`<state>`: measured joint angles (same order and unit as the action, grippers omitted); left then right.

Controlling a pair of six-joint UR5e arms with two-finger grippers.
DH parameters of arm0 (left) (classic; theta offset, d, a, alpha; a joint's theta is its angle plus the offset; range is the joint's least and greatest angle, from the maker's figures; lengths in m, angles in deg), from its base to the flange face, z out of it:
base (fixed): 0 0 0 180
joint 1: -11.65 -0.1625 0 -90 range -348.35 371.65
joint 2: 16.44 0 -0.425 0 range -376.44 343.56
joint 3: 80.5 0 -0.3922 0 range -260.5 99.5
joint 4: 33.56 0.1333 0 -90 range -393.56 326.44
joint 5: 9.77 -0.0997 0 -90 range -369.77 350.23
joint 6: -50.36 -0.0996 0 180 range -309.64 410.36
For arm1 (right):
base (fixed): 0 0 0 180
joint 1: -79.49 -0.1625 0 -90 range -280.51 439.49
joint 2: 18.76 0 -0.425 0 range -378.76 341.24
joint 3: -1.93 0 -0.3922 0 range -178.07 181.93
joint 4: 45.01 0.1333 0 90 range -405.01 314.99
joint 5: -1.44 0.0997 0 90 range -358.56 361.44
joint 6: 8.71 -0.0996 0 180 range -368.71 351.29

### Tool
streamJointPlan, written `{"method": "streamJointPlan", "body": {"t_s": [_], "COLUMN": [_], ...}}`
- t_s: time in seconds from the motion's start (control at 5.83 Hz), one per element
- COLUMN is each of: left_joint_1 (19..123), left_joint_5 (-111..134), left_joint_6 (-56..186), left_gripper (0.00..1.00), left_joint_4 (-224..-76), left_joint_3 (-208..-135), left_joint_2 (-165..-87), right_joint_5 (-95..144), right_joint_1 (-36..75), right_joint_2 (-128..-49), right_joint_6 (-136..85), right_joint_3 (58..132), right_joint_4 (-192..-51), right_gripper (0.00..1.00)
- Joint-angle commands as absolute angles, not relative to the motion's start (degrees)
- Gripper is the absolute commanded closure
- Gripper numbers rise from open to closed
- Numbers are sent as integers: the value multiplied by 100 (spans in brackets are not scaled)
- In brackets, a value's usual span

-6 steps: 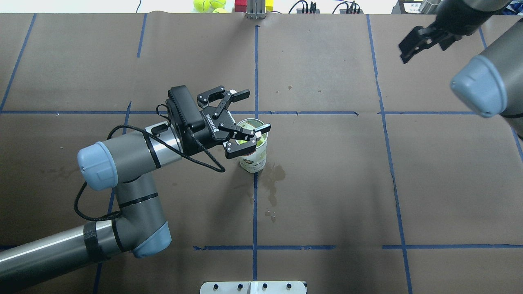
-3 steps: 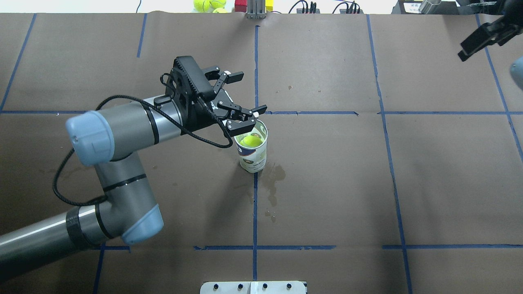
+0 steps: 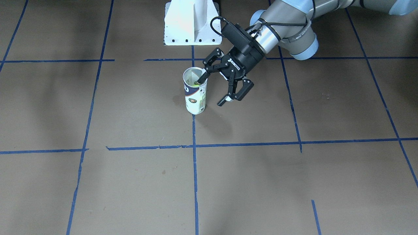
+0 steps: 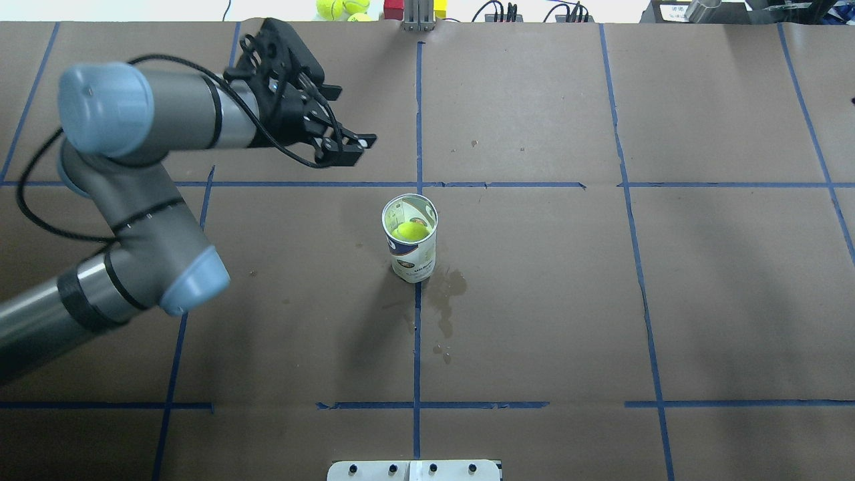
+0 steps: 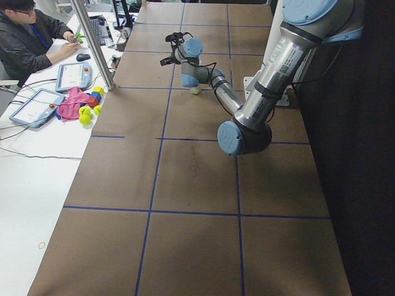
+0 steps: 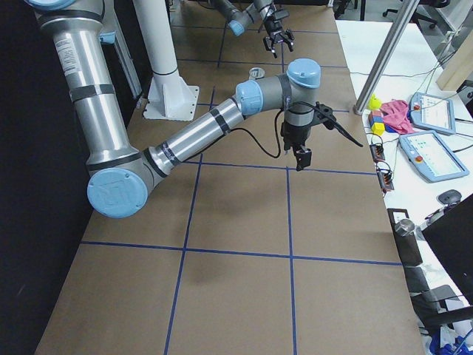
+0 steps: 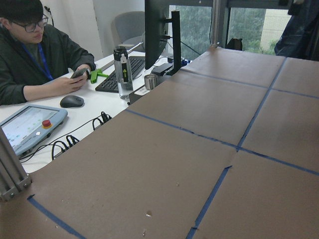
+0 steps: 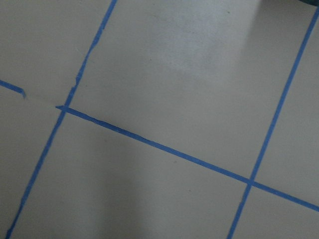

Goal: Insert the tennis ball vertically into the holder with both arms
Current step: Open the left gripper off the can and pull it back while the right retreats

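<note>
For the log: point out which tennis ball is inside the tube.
The tennis ball down in the upright holder, in the middle of the table. The other balls lie loose past its far edge, outside any tube.

Overhead view is bright and even, with light coming from above. The brown worktop [image 4: 534,300] only carries soft, smeary shadows, and the holder [image 4: 413,257] drops a faint one toward the lower left. The strip along the top edge is blown out white. Front-facing view is the same deal, with big blurry dark patches at the left and the white pedestal [image 3: 191,23] at top centre glaring hard. Right wrist view is dim, greyish and soft, darker at the bottom left. Left wrist view is crisp, with daylight from the windows [image 7: 197,25] at the top. Both side views go near black along one edge.
</note>
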<state>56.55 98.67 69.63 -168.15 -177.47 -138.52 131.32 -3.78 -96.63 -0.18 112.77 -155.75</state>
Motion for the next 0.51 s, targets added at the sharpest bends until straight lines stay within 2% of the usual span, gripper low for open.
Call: {"method": "streamJointPlan", "body": {"t_s": [0.0,0.34], "left_joint_1": [6478,7199], "left_joint_5": [10666,10930], "left_joint_6": [5931,4374], "left_gripper": [2,1], "left_joint_4": [-15370,-13656], "left_joint_3": [-17753,-17736], "left_joint_2": [-13852,-13826], "right_joint_5": [13169,13204], "right_joint_1": [-900,-999], "right_joint_2": [-10214,-10488], "right_joint_6": [455,490], "right_joint_3": [11259,11224], "right_joint_4": [-15575,-15566], "right_gripper": [0,0]}}
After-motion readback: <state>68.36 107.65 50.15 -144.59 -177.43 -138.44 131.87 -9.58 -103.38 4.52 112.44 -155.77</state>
